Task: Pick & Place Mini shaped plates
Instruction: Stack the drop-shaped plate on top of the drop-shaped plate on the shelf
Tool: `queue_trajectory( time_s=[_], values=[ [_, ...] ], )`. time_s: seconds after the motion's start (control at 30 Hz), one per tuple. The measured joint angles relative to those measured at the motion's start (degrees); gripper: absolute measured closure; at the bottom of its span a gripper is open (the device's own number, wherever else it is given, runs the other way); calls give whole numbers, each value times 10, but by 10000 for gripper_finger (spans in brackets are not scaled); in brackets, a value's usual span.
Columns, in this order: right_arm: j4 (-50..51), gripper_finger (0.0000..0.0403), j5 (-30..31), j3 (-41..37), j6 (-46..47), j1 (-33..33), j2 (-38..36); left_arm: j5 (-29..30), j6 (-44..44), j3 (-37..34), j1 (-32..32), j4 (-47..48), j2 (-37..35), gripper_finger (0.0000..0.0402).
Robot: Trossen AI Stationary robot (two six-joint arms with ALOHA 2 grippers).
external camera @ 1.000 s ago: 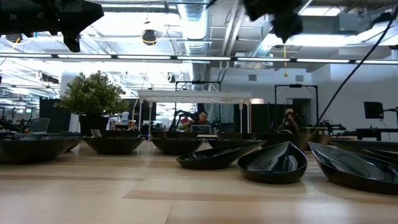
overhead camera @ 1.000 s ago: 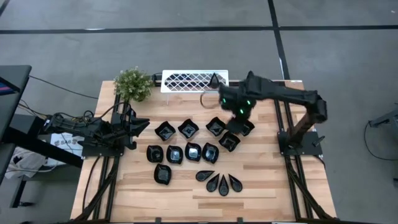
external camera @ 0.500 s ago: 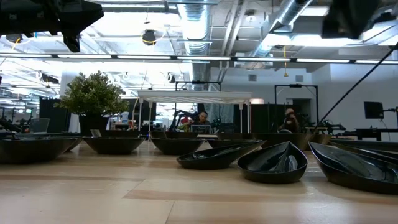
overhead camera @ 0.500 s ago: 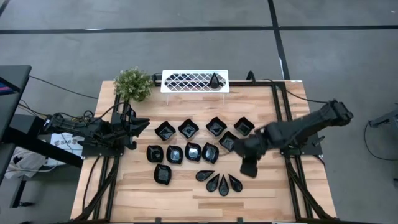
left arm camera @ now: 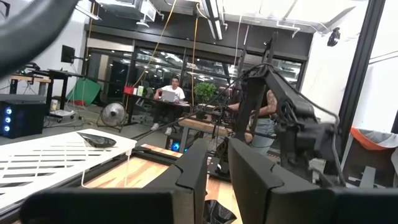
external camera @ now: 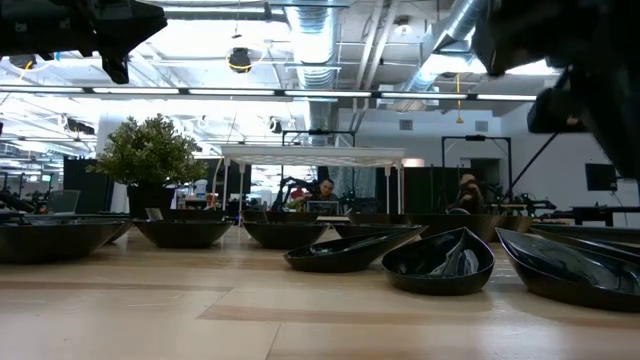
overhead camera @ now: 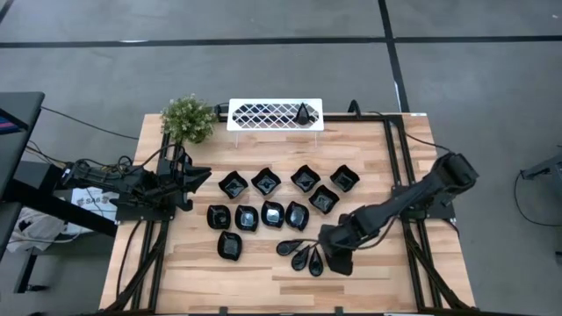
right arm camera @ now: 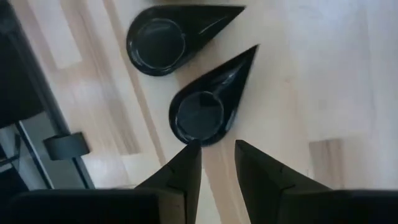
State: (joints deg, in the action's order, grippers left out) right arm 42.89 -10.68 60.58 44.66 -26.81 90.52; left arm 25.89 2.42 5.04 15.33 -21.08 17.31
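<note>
Several glossy black mini plates lie flat in rows mid-table: square ones (overhead camera: 266, 182), rounded ones (overhead camera: 247, 217) and teardrop ones (overhead camera: 301, 256) nearest the near edge. One teardrop plate (overhead camera: 304, 112) rests on the white rack (overhead camera: 263, 114). My right gripper (overhead camera: 338, 260) hangs open, pointing steeply down, just over the right end of the teardrop row. In its wrist view the fingers (right arm camera: 217, 152) stand just short of one teardrop plate's round end (right arm camera: 200, 118), with a second teardrop plate (right arm camera: 168, 37) beyond. My left gripper (overhead camera: 200, 177) waits at the left edge with a narrow gap (left arm camera: 217, 177) and holds nothing.
A small green plant (overhead camera: 188, 118) stands at the far left corner beside the rack. Black frame rails (overhead camera: 395, 158) run along the table's right side. Bare wood (overhead camera: 219, 281) lies along the near edge. People sit in the room behind (external camera: 322, 190).
My right gripper has swung from over the far-right square plates toward the table's near edge and come down over the teardrop row, tipping more steeply downward. Its fingers carry nothing. No plate has moved.
</note>
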Motion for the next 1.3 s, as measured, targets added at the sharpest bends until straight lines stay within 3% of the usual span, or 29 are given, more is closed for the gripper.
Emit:
queue_trajectory(
  time_s=[0.7,1.3],
  values=[
    [-34,310,33,0,0,-1,83,0,0,0,0,0,0,334],
    [-12,310,45,3,10,2,85,0,0,0,0,0,0,334]
  ],
)
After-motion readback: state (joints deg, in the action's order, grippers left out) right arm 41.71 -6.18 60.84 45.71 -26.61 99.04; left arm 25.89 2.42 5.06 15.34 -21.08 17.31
